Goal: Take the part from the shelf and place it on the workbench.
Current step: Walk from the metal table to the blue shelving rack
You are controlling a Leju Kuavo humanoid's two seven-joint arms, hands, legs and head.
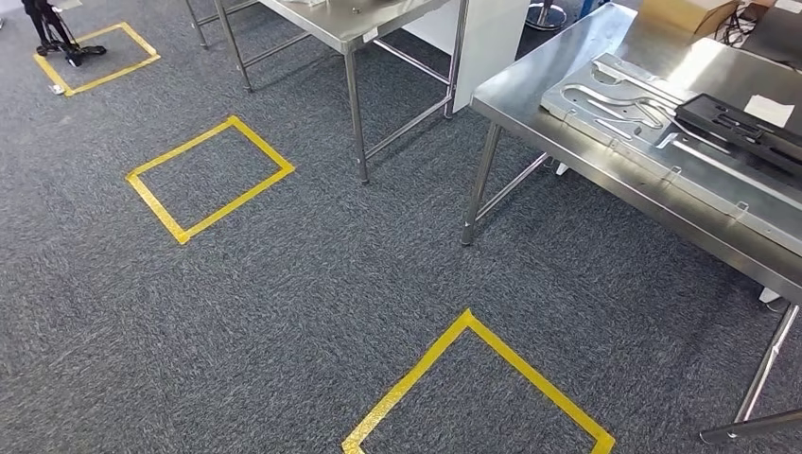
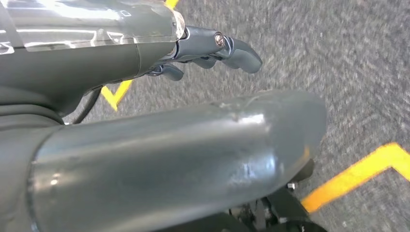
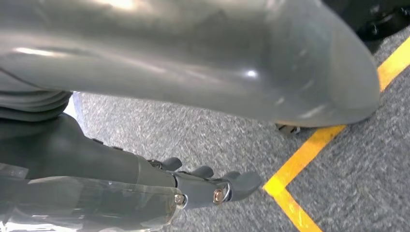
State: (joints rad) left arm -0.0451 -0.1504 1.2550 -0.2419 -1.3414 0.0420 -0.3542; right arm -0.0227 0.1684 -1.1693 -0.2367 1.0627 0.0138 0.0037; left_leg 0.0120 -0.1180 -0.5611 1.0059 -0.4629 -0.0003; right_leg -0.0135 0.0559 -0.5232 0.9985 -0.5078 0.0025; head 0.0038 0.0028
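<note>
A black flat moulded part [image 1: 747, 128] lies on a stamped sheet-metal plate [image 1: 615, 99] on the steel workbench [image 1: 567, 57] at the right. My left hand [image 2: 145, 53] hangs over the grey carpet, its fingers [image 2: 237, 48] loosely extended and holding nothing. My right hand [image 3: 145, 174] also hangs above the carpet, its fingers [image 3: 232, 186] stretched out with nothing in them. Both hands are well away from the workbench.
A second steel table [image 1: 350, 28] stands at the back, its legs reaching the carpet. Yellow tape squares mark the floor at the left [image 1: 210, 177], near front [image 1: 473, 378] and far left [image 1: 95, 57]. A cardboard box [image 1: 686, 14] sits at the workbench's far end.
</note>
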